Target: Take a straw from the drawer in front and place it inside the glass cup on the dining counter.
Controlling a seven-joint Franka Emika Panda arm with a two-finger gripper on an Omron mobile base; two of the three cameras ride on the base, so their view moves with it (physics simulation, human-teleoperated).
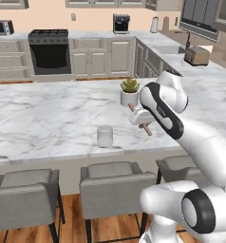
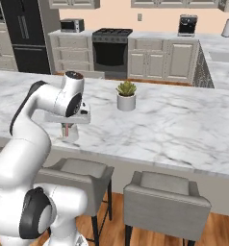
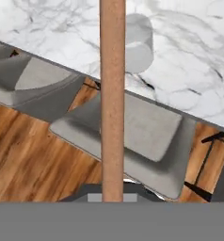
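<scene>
We're carrying the straw (image 3: 112, 94) w/ the gripper (image 1: 142, 117) clamped fully down on it. Jaws are pinching the stick roughly mid-length; in the left base view both ends are poking out, one up toward the plant pot (image 1: 129, 97), one down-right. It's sitting tilted there, not vertical.

The glass cup (image 1: 105, 136) is standing upright on the dining counter (image 1: 48, 118), near the front edge, left of the gripper and apart from it. In the hand view the straw is running straight up the middle, cup just right of it and farther off, stools (image 3: 132, 136) below.

Handling, our read: straw's looking very light, thin and stiff, so a hard pinch is fine but it's likely pivoting easily between the pads if bumped. Smooth round shaft, so probably slippy. Mid-grip is giving us lots of free length below for dropping into the cup. Cup's looking light and easy to tip, so we're thinking no rim contact going in. It's clear glass, hard to see; rim edge isn't sharp in any view.
</scene>
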